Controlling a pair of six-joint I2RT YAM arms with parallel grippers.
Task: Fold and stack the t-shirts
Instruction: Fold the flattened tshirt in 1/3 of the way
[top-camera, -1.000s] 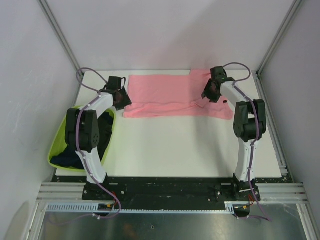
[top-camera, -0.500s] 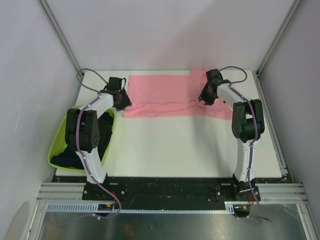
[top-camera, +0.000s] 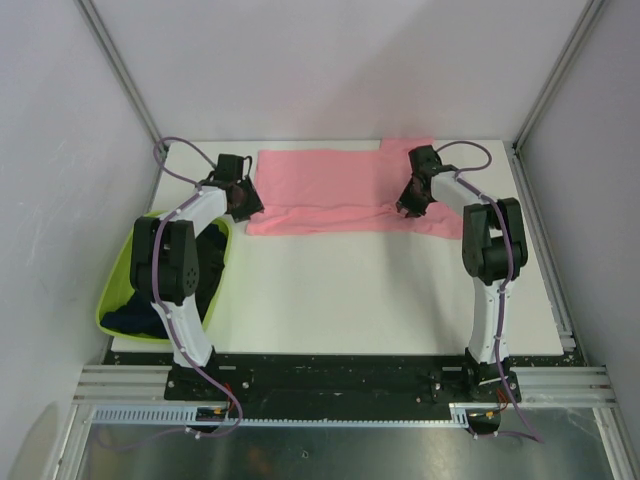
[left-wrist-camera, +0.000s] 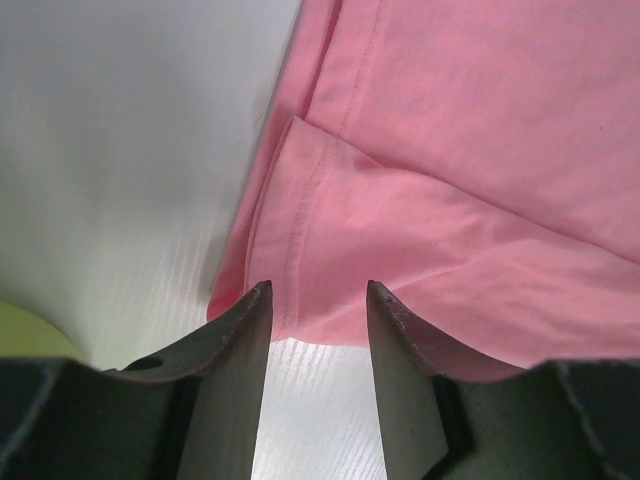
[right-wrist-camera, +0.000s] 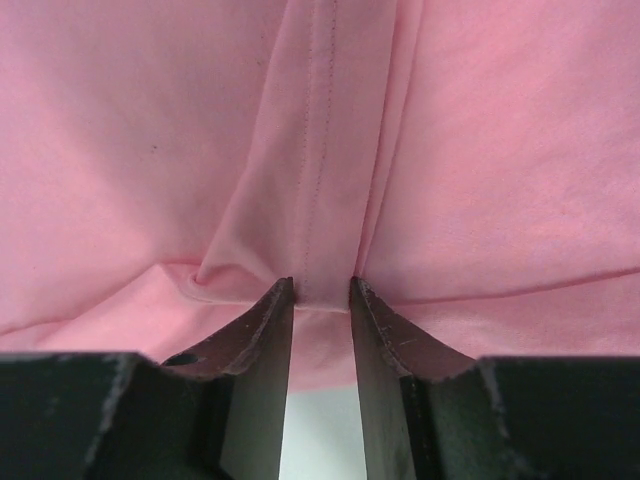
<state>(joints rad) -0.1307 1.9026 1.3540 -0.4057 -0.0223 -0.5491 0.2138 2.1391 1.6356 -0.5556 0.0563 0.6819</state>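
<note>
Pink t-shirt (top-camera: 330, 185) mid-fold on the worktop (top-camera: 350, 290).
Right end effector (right-wrist-camera: 320, 281) pinches a cloth ridge; left end effector (left-wrist-camera: 318, 287), released, should next clench the hem.

Stock on view:
- One salmon-pink short-sleeved cloth t-shirt (top-camera: 330, 190), spread along the far edge.
- Dark navy-black cloth (top-camera: 135, 318), heaped; piece count not discernible.
- One lime-green plastic tub (top-camera: 113, 290), left edge.
- One white rectangular table (top-camera: 350, 290).
- Two white-and-black robot arms, mounted at the near edge: left arm (top-camera: 168, 262), right arm (top-camera: 490, 242).
</note>
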